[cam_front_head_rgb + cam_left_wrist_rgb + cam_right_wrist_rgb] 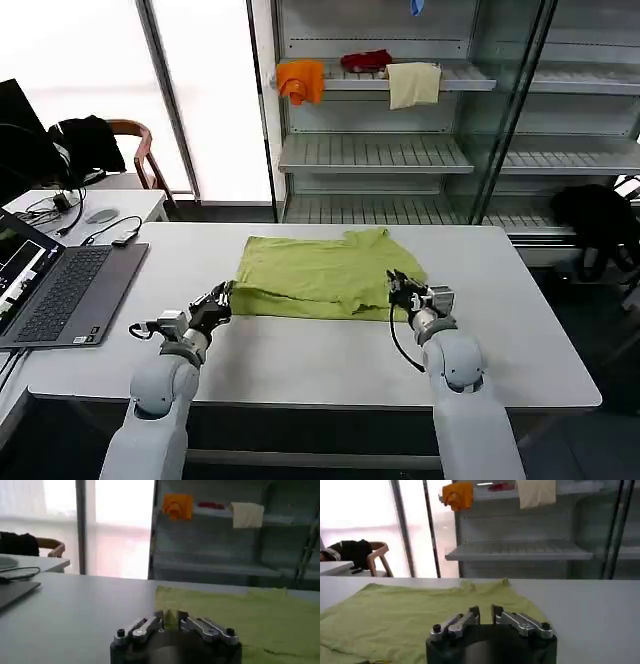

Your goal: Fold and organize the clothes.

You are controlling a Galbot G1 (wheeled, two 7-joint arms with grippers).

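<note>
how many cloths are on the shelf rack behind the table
3, all on the upper shelf: an orange cloth at its left, a red cloth in the middle, and a cream cloth hanging over the edge at right. Others may be hidden.

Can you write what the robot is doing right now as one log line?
shirt: flat on table | left gripper: at near left corner | right gripper: at near right corner

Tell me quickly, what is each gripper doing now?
Left gripper: jaws shut on the near left edge of the T-shirt.
Right gripper: jaws shut on its near right edge.
</note>
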